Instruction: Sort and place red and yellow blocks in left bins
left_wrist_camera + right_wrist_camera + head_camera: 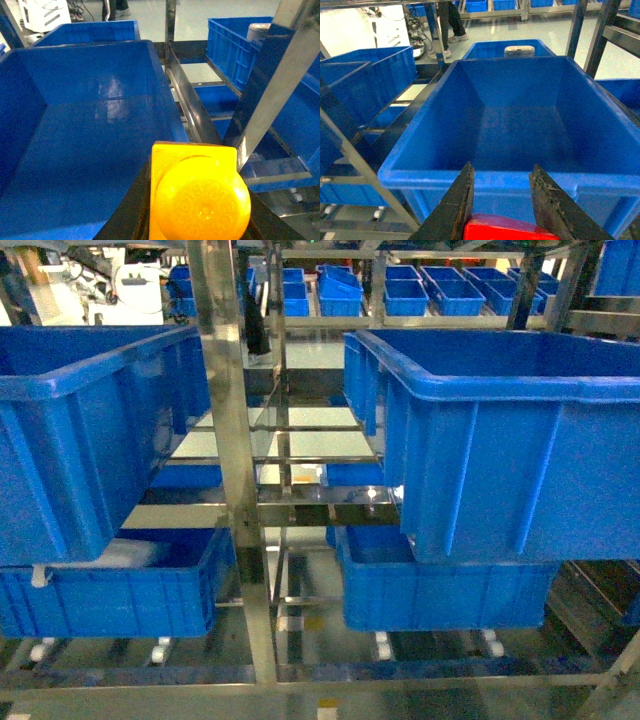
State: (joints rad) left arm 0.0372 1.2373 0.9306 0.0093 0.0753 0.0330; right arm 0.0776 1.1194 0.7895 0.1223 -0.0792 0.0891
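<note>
Looking from the head camera, no fingers or bricks show, but among other bins there are the upper left bin (90, 430) and upper right bin (500, 430) on a steel rack (235, 440). From the left wrist, the left gripper (197, 210) is closed around the yellow brick (200, 200), which hangs over the near right corner of a bin (90, 140); releasing further in, past the rim, seems safest. From the right wrist, the right gripper (500, 210) holds its fingers (455, 200) narrowly apart, the red brick (502, 229) between them, just short of the bin ahead (520, 125).
</note>
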